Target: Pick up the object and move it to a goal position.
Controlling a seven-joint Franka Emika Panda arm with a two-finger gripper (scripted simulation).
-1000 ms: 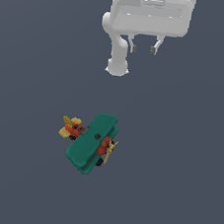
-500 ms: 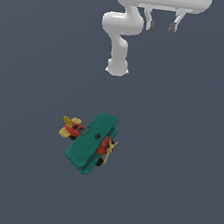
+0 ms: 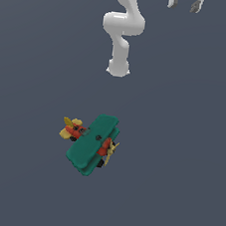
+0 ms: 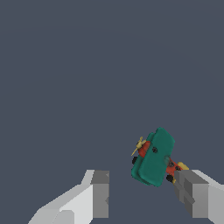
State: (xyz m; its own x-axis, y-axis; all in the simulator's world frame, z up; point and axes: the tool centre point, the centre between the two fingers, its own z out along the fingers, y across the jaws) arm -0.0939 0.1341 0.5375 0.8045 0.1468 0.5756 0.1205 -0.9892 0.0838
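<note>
Plain dark grey floor, nothing else on it. Toy biplane (image 3: 92, 143) rests on the floor, well apart from the gripper (image 3: 185, 2), whose fingers are spread and empty, high near the exterior view's upper edge. Nothing grasped yet; approach, grasp and carry remain. No goal marker visible; gripper body cut off.

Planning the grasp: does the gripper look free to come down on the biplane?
Probably yes. The gripper is open and far from the biplane, which lies alone on the floor with nothing near it in either view.
</note>
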